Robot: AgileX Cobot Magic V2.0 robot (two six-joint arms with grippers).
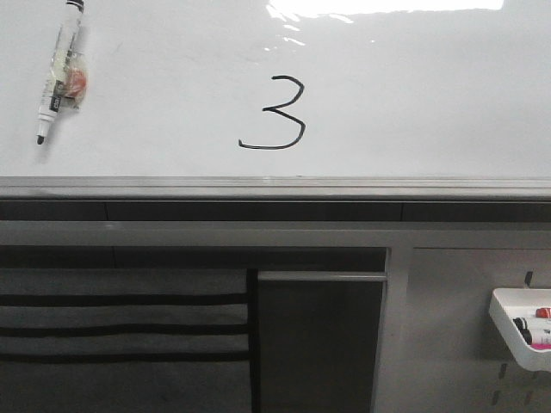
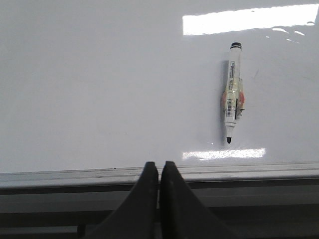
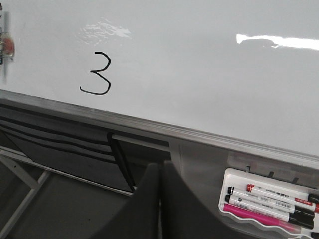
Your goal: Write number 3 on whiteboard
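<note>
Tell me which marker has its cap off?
The marker on the whiteboard: the lone marker left of the number 3, bare tip showing. The tray markers look capped.

Left gripper (image 2: 159, 175) and right gripper (image 3: 159, 174) look alike: each shows two matte black fingers, smooth and unmarked, broad at the base and curving to narrow rounded tips, a thin pale seam between them.

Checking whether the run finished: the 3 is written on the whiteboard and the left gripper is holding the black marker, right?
Not quite. The number 3 is on the whiteboard, but the black marker lies loose on the board; the left gripper has its fingers shut on nothing, as the left wrist view shows.
</note>
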